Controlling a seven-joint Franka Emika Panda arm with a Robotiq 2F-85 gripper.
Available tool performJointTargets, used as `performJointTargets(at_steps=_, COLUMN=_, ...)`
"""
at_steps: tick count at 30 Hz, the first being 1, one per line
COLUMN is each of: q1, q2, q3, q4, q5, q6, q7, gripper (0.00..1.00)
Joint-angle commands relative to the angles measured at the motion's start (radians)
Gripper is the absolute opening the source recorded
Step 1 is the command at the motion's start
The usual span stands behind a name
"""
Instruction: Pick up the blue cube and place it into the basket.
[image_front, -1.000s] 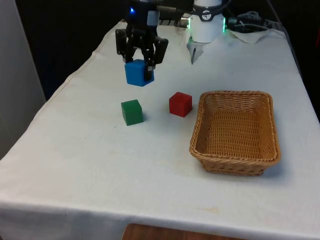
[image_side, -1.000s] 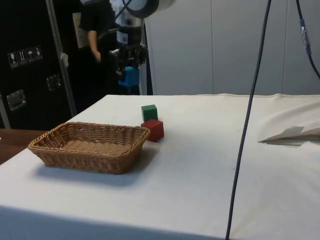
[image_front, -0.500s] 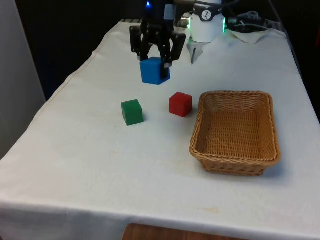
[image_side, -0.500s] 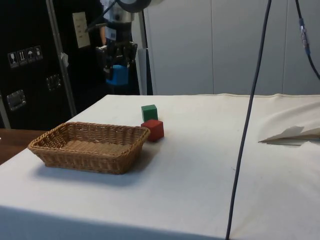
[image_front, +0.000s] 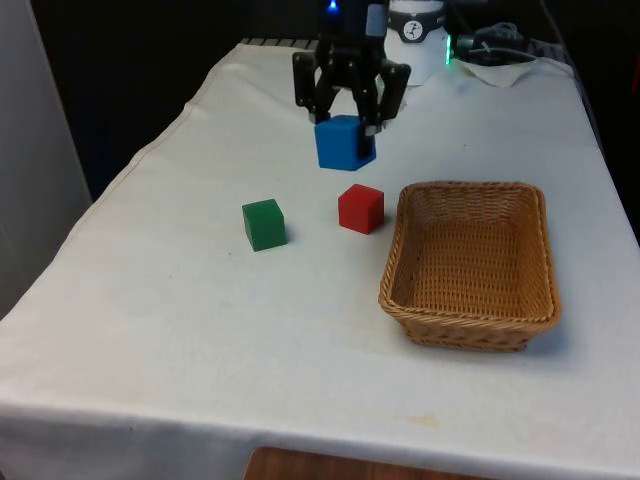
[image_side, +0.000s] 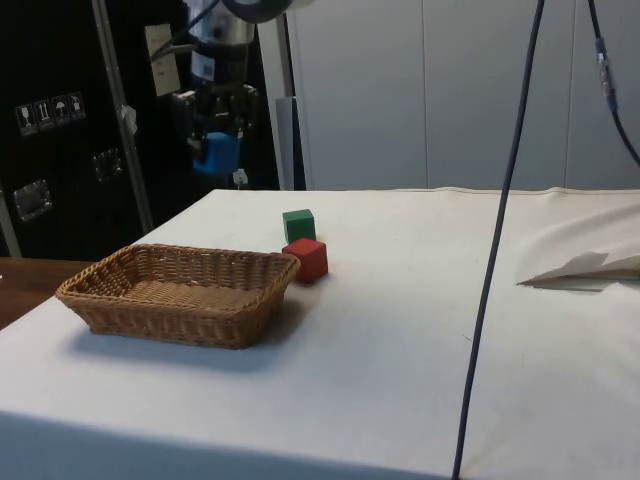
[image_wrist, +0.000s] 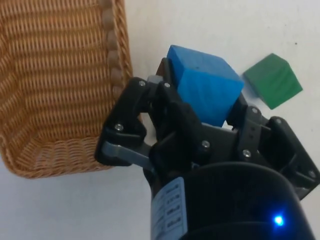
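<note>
End effector (image_front: 347, 118) grips the blue cube (image_front: 345, 143) between its closed fingers, holding it in the air above the tabletop (image_front: 200, 330), toward the far edge and not yet over the basket (image_front: 470, 322). Pickup looks done; what remains, by my judgement, is carrying the cube across above the basket and letting it go inside. Counted: one blue cube, one red cube (image_front: 361, 209), one green cube (image_front: 264, 224), one wicker basket, with nothing in it.
</note>
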Motion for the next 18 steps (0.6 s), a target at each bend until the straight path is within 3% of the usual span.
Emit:
performJointTargets(at_steps=1, q1=0.009, q2=0.006, q3=-0.003, q4=0.009, q5=-0.014, q6=-0.010, q7=0.022, gripper=0.04)
performJointTargets(at_steps=4, q1=0.010, q2=0.008, q3=0.009, q4=0.010, q5=-0.028, q6=-0.014, q7=0.041, gripper=0.04)
performJointTargets(at_steps=5, q1=0.001, q2=0.005, q3=0.022, q4=0.004, q5=-0.025, q6=-0.006, q7=0.037, gripper=0.04)
performJointTargets(at_steps=6, q1=0.012, q2=0.010, q3=0.018, q4=0.012, q5=-0.039, q6=-0.017, q7=0.057, gripper=0.04)
performJointTargets(at_steps=13, q1=0.015, q2=0.018, q3=0.054, q4=0.020, q5=-0.080, q6=-0.033, q7=0.114, gripper=0.04)
performJointTargets(at_steps=14, q1=0.005, q2=0.012, q3=0.058, q4=0.011, q5=-0.069, q6=-0.021, q7=0.097, gripper=0.04)
performJointTargets(at_steps=15, q1=0.015, q2=0.018, q3=0.058, q4=0.020, q5=-0.085, q6=-0.035, q7=0.120, gripper=0.04)
performJointTargets(at_steps=18, q1=0.017, q2=0.024, q3=0.076, q4=0.025, q5=-0.104, q6=-0.045, q7=0.146, gripper=0.04)
